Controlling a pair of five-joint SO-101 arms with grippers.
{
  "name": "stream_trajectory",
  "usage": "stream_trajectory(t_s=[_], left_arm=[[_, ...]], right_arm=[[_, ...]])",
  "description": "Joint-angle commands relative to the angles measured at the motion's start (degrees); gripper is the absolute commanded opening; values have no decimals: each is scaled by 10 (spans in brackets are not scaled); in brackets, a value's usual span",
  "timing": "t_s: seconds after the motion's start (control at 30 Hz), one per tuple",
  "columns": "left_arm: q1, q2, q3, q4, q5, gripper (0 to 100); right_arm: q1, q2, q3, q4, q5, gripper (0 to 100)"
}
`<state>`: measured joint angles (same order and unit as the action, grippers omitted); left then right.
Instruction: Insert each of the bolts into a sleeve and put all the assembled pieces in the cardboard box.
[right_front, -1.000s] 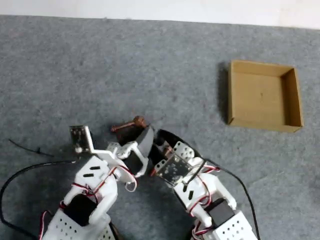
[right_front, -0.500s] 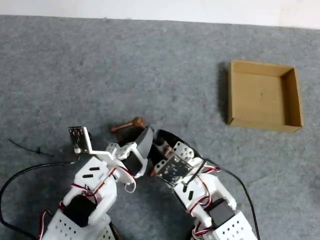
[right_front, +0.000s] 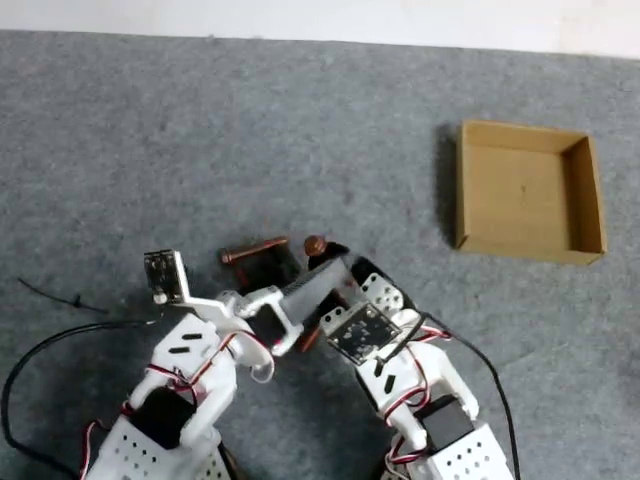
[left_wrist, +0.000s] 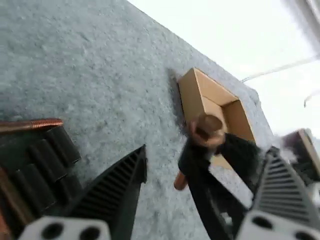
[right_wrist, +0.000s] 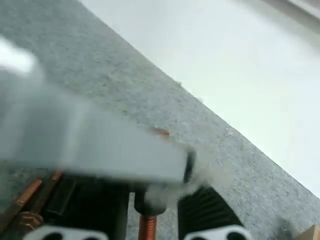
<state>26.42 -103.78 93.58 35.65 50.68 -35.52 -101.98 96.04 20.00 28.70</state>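
Now, over the middle of the table, the right gripper (right_wrist: 148, 209) is clamped on a bolt (left_wrist: 206, 128), head up, just released by the left gripper (left_wrist: 207, 152), whose jaws stand spread around it, while a second bolt (right_front: 255, 250) lies just beyond and the cardboard box (right_front: 585, 190) waits toward the far right corner.

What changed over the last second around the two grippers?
The right gripper, jaws shut on a copper bolt, shifted toward the open cardboard box. The left gripper opened its jaws and let go of that bolt. The second copper bolt on the grey mat and the box stayed put.
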Motion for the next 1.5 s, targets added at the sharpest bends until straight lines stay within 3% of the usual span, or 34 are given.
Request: stream_trajectory(t_s=[0.0, 0.1, 0.2, 0.4, 0.57, 0.73, 0.87, 1.03, 1.1, 1.27, 1.47], left_arm=[[-118, -9, -47, -1, 69, 348], [-167, -9, -54, -1, 88, 348], [-170, -9, -51, -1, 87, 348], [-175, -8, -47, 2, 71, 348], [-171, -7, -28, 0, 27, 347], [-174, -7, -25, 2, 27, 347], [-175, -7, -15, 1, 25, 347], [-175, -7, 5, 0, 24, 347], [-175, -7, 9, 0, 24, 347], [-175, -7, 19, 0, 24, 347], [-175, -7, 18, 0, 24, 347]], right_arm=[[12, -7, 62, -22, -4, 5], [24, -7, 62, -31, -3, 5], [65, -7, 62, -54, -4, 5], [201, -7, 62, -102, -11, 5], [342, 0, 58, -163, -108, 5], [400, 58, -35, -173, -109, 5], [435, 272, -184, -173, -112, 5], [494, 658, -477, -167, -117, 5], [516, 803, -604, -138, -151, 5], [545, 1113, -945, 75, -235, 5], [533, 1336, -1281, 365, -287, 11]])
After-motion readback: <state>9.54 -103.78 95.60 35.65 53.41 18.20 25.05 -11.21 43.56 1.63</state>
